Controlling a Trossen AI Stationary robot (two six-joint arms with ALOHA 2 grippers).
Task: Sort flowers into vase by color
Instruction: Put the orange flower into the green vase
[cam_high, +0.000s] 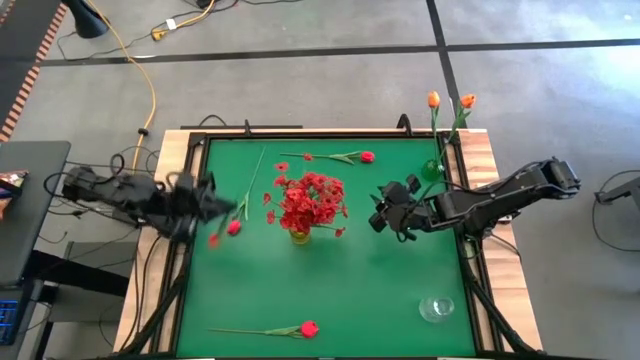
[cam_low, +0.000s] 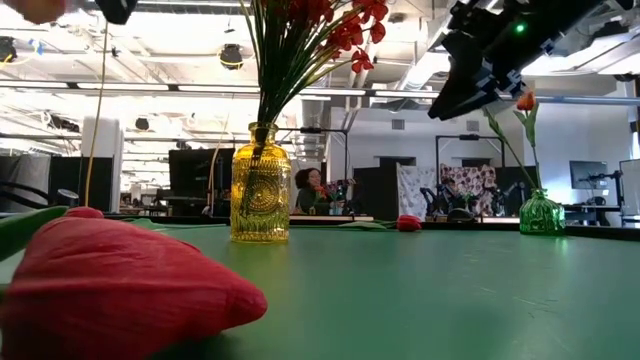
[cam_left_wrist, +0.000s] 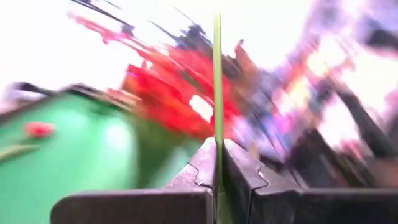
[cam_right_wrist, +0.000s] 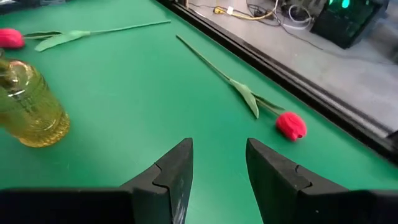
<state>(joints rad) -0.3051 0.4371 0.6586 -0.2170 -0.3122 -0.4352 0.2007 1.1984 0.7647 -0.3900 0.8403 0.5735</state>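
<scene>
My left pincer (cam_left_wrist: 219, 163) was clamped on a red-pink tulip's stem (cam_left_wrist: 217, 74) to carry it to the yellow vase (cam_high: 300, 235), while my right pincer (cam_right_wrist: 219, 163) hung apart over the bench (cam_high: 380, 290).

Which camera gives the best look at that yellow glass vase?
The low view: the yellow vase stands side-on, its pattern and stems clear. From above the red blossoms nearly hide it; the right wrist view catches it at the edge; the left wrist view is blurred.

Overhead: we look straight down on the whole green table (cam_high: 330, 290).
Table level: we face the room, a red tulip (cam_low: 120, 285) close up.
Wrists: we peer past each arm's fingers.
Shared: the yellow vase (cam_low: 260, 185), seen from four angles.
</scene>
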